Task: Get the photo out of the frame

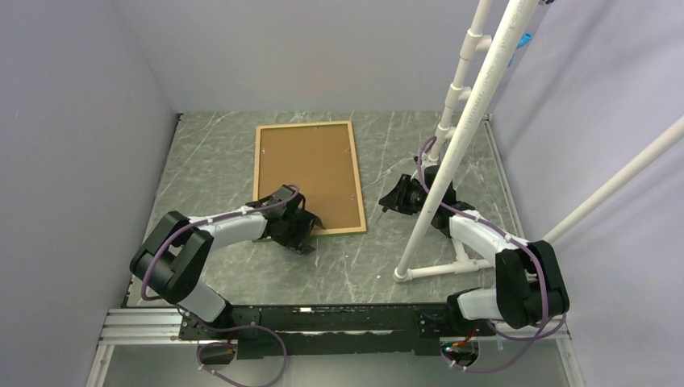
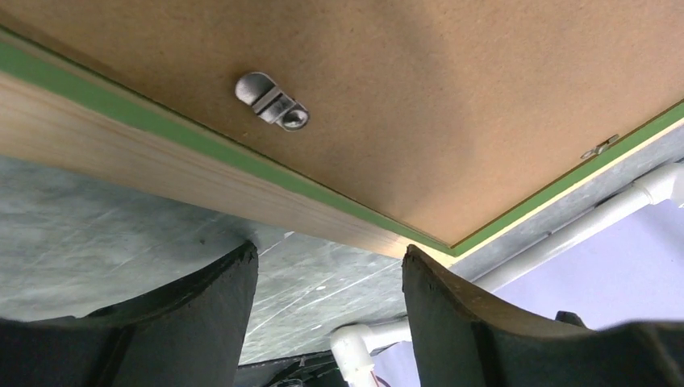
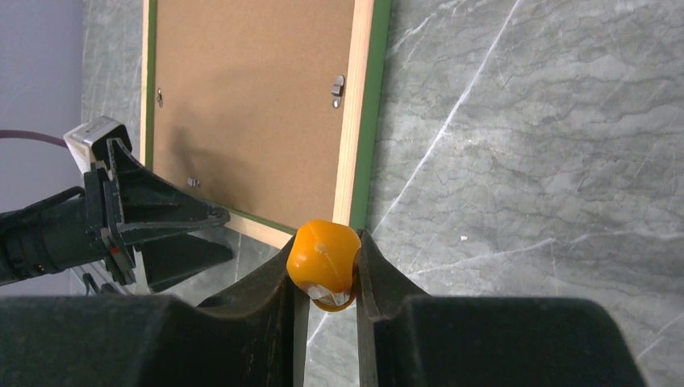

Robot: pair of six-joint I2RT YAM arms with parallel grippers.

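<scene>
The frame (image 1: 256,169) lies face down on the desk (image 1: 218,161), its wood rim and brown backing board (image 1: 306,173) turned up. The photo is out of sight, and I judge it sits under that board. My left fingers (image 1: 306,234) are spread wide with nothing between them, at the frame's near edge around its middle. I cannot tell whether they touch the rim. A metal turn clip (image 2: 271,101) sits on the board just past that edge, and it looks swung over the board rather than clear of it. My right fingers (image 3: 364,262) are clamped on a small orange rounded piece (image 3: 321,262), which I cannot identify, hovering off the frame's near right corner. The main risk, as I see it, is trying to lift the board while any clip overlaps it. The board would flex, or the whole frame would come up and drop. Pushing a clip sideways with my left fingers could also slide the light frame across the smooth desk, since nothing pins it down. A weak grip could let the orange piece slip. The white pipe stand (image 1: 452,161) stands close to my right arm, so a wide swing there could knock it.
</scene>
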